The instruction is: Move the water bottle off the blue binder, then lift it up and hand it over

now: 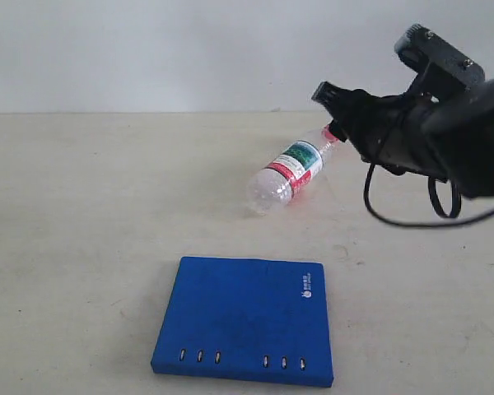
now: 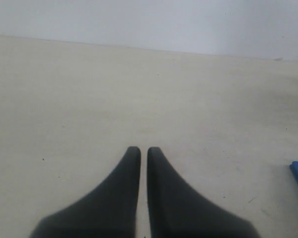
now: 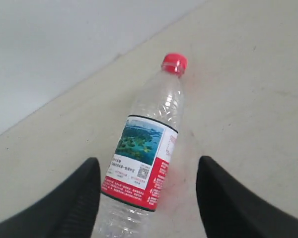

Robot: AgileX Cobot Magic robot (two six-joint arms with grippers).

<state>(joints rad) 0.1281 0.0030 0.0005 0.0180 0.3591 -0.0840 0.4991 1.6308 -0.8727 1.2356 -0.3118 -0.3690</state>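
Left gripper (image 2: 143, 148): seen only in its own wrist view; the two dark fingers lie together with just a thin slit between them, nothing held, above bare table.
Table (image 1: 82, 214): pale beige, scuffed, running back to a plain light wall (image 1: 189, 49).
Blue binder (image 1: 247, 317): lies flat and closed at the near middle of the table, spine toward the near edge. Nothing rests on it and neither arm touches it. One blue corner also shows at the edge of the left wrist view.
Rivets (image 1: 200, 355): two groups of three along the near edge of the binder.
Logo (image 1: 307, 288): small, white, at the binder's far right corner.
Water bottle (image 1: 292, 171): off the binder, on its side on the table, beyond the binder and a little right of centre, well apart from it. It lies aslant, the clear base toward the near left.
Label (image 1: 299, 163): red, white and green, round the bottle's middle.
Cap (image 1: 333, 137): red, at the bottle's far right end, right by the black arm.
Right gripper (image 3: 149, 159): at the far right, fingers spread wide apart with nothing between them. Neither finger touches the bottle.
Cable (image 1: 379, 210): black loop hanging under the right arm.
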